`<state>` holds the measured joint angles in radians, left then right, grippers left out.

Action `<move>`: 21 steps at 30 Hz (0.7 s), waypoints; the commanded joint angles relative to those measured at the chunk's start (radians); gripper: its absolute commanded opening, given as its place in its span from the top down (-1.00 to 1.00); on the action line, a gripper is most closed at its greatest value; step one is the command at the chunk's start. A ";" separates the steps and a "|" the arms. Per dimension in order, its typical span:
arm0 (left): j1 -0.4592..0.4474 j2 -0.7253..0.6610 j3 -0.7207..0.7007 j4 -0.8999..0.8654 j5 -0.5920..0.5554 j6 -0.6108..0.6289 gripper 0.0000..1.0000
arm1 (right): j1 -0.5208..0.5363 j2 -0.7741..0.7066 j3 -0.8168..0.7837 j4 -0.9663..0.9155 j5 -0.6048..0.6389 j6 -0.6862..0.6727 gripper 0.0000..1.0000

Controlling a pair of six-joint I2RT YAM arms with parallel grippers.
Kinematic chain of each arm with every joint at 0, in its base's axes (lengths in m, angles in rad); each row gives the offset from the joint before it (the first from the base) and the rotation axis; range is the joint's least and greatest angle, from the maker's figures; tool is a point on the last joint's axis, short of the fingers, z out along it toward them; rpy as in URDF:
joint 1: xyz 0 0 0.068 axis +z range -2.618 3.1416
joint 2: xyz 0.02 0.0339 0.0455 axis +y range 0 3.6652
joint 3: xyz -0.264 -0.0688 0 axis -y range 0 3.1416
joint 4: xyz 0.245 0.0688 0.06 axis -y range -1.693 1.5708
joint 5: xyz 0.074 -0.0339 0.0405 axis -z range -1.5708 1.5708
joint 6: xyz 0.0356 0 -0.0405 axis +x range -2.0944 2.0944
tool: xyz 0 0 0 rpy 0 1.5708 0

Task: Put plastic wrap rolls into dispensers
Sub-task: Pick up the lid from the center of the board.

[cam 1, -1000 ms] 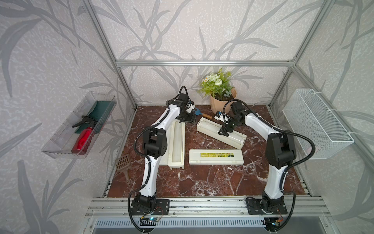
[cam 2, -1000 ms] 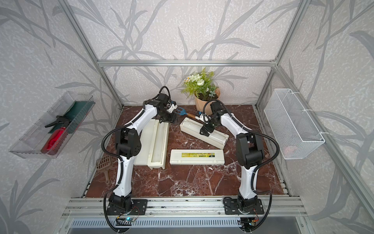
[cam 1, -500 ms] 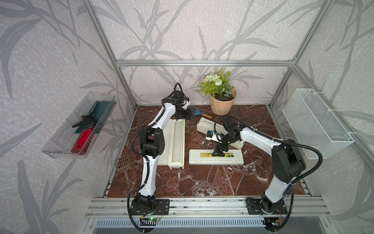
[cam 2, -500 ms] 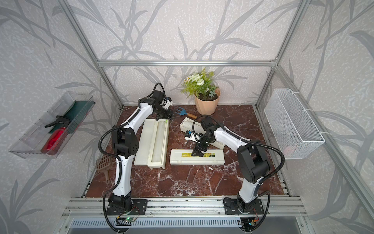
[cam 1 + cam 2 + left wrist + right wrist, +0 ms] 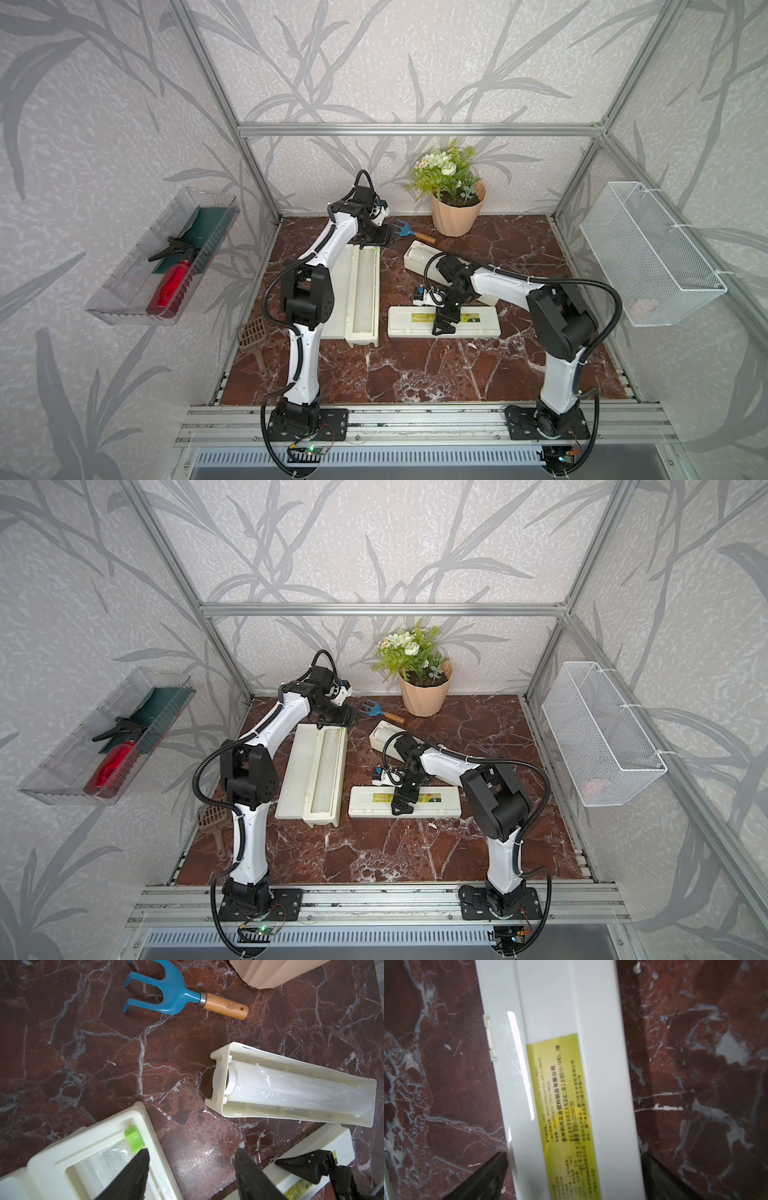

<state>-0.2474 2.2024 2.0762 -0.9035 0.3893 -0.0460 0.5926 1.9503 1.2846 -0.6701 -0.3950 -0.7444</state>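
An open dispenser [image 5: 332,291] lies at the left with a plastic wrap roll [image 5: 365,282] in its tray; the roll's green end cap [image 5: 134,1139] shows in the left wrist view. My left gripper [image 5: 191,1152] hangs open and empty over the marble at that dispenser's far end [image 5: 376,239]. A second roll [image 5: 291,1088] rests in a lidless cream tray [image 5: 417,259] at the back. A flat cream box with a yellow-green label [image 5: 560,1095] lies in front [image 5: 444,322]. My right gripper [image 5: 573,1159] is open, its jaws straddling this box's width [image 5: 403,806].
A blue hand rake [image 5: 409,232] and a potted plant [image 5: 455,212] stand at the back. A brown scoop [image 5: 251,336] lies by the left edge. A clear bin [image 5: 124,291] with a red spray bottle hangs on the left wall, a wire basket [image 5: 648,253] on the right wall.
My right arm swung from the back tray forward and down onto the labelled box. My left gripper shifted slightly left at the open dispenser's far end.
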 commanded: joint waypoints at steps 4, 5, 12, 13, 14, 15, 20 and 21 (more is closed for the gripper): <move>0.009 -0.039 -0.021 0.002 -0.006 0.003 -0.31 | 0.029 0.039 0.022 -0.058 0.091 -0.015 -0.98; 0.010 -0.040 -0.023 0.003 -0.005 0.003 -0.31 | 0.030 0.043 0.022 -0.064 0.095 -0.014 -0.98; 0.013 -0.035 -0.023 0.014 0.006 0.003 -0.32 | 0.055 0.088 0.040 -0.079 0.198 -0.019 -0.98; 0.014 -0.033 -0.021 0.014 0.009 0.003 -0.32 | 0.057 0.090 0.039 -0.074 0.212 -0.020 -0.98; 0.014 -0.032 -0.017 0.014 0.010 0.002 -0.32 | 0.061 0.094 0.042 -0.076 0.222 -0.026 -0.98; 0.014 -0.031 -0.012 0.013 0.010 0.001 -0.33 | 0.065 0.097 0.046 -0.078 0.227 -0.035 -0.98; 0.011 -0.023 0.009 0.023 0.031 -0.007 -0.41 | 0.079 0.127 0.066 -0.090 0.262 -0.050 -0.98; 0.009 -0.019 0.015 0.027 0.039 -0.010 -0.43 | 0.081 0.137 0.074 -0.094 0.275 -0.047 -0.98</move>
<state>-0.2359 2.2021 2.0579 -0.8822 0.3988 -0.0463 0.6704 2.0029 1.3674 -0.7200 -0.1890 -0.7834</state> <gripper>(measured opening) 0.708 0.992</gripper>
